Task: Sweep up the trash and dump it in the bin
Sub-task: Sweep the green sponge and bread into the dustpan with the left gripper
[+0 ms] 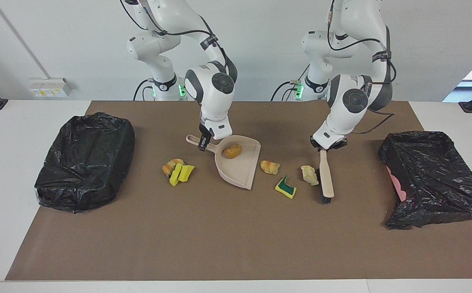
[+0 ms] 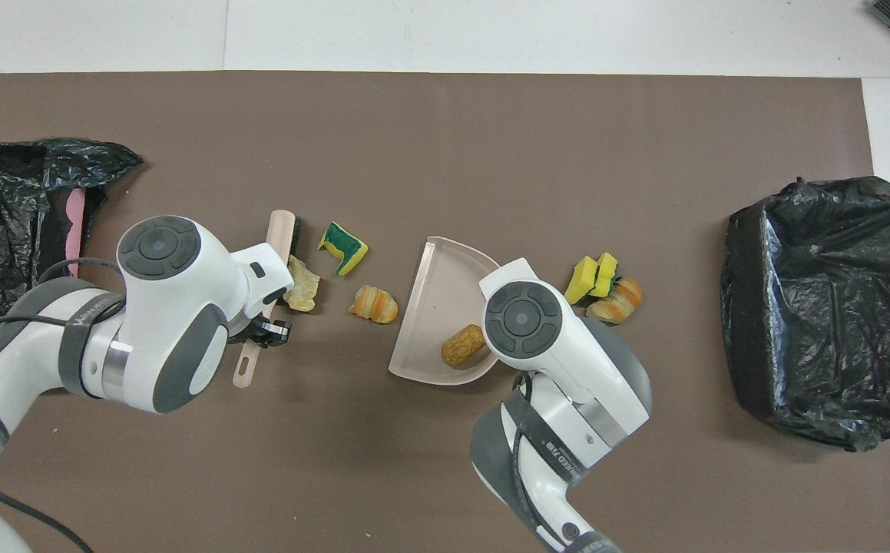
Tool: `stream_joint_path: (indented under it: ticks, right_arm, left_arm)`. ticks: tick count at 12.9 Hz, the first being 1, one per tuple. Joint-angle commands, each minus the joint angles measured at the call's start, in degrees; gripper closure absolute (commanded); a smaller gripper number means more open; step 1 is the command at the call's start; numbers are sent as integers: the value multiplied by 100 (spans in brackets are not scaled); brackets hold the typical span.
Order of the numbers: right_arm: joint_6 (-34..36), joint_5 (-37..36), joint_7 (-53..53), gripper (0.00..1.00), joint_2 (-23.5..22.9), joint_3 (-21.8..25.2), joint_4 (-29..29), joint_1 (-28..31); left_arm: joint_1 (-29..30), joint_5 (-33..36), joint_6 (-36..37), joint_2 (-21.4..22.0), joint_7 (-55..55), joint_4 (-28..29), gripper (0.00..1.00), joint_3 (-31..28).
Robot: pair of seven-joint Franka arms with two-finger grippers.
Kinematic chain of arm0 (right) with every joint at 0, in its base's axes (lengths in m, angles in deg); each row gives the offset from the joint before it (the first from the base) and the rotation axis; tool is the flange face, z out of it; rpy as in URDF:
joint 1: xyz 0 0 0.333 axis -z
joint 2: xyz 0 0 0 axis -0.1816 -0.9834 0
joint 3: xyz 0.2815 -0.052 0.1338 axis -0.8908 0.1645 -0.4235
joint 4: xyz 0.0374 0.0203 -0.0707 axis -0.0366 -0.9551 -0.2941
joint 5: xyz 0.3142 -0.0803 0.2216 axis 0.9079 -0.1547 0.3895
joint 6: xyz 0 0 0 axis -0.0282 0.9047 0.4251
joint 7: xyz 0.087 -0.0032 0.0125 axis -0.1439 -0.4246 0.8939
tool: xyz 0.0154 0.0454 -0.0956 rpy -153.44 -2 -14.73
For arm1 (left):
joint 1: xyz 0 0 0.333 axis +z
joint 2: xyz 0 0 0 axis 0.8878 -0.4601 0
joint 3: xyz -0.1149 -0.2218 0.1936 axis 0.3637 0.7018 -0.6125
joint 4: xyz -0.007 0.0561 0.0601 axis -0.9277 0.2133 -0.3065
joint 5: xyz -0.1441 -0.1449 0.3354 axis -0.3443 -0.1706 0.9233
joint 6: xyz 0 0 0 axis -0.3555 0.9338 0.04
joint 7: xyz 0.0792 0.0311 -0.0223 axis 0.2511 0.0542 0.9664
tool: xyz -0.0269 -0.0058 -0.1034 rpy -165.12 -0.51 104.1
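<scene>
Facing view, read across from the right arm's end of the table: a bin [image 1: 85,160] lined with a black bag stands on the edge of the brown mat [image 1: 219,244]. Nearer the middle, yellow wedges [image 1: 182,173] lie bunched against an orange lump [image 1: 168,167], just beside the dustpan [image 1: 240,173] but outside it, toward the right arm's end.

The right gripper [image 1: 203,143] is a little above the mat, its fingers clamped on the dustpan's handle. The pan lies flat with its open lip turned toward the left arm's end. One tan lump [image 1: 232,151] sits inside it, close to the handle.

Just off the lip lies a striped orange lump [image 1: 269,167]. A yellow-and-green sponge [image 1: 286,187] lies near it, farther from the robots. Next comes a cream lump [image 1: 309,175], pressed against the bristle side of the brush [image 1: 326,181].

The left gripper [image 1: 324,147] is clamped on the brush's handle. The brush slopes down from it, away from the robots, its black bristles on the mat and facing the dustpan.

At the left arm's end, well apart from the brush, a second bin [image 1: 435,179] in a black bag lies tipped, with a strip of pink showing at its edge.
</scene>
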Motion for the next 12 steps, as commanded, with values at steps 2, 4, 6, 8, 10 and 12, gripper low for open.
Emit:
stream_joint_path:
  ticks: [2, 4, 6, 8, 10, 12]
  right_arm:
    - [-99, 56, -259, 100, 163, -36, -160, 16]
    - [-99, 56, -260, 100, 163, -36, -160, 16]
    - [-90, 56, -260, 100, 163, -36, -160, 16]
    - [-90, 56, -260, 100, 163, -36, -160, 16]
    - [-81, 56, -260, 100, 163, -36, -160, 16]
    - [-81, 56, -260, 100, 163, -36, -160, 16]
  left_arm:
    - [-638, -614, -53, 84, -46, 80, 100, -69]
    - [-979, -931, -61, 163, -72, 141, 100, -60]
    - [-1383, -1457, -96, 216, -63, 150, 100, -69]
    - [-1718, -1714, -97, 251, -19, 133, 100, -69]
    - [-1781, -1724, 0, 260, 7, 2, 100, -60]
    - [-1773, -1723, 87, 329, 95, -157, 100, 1]
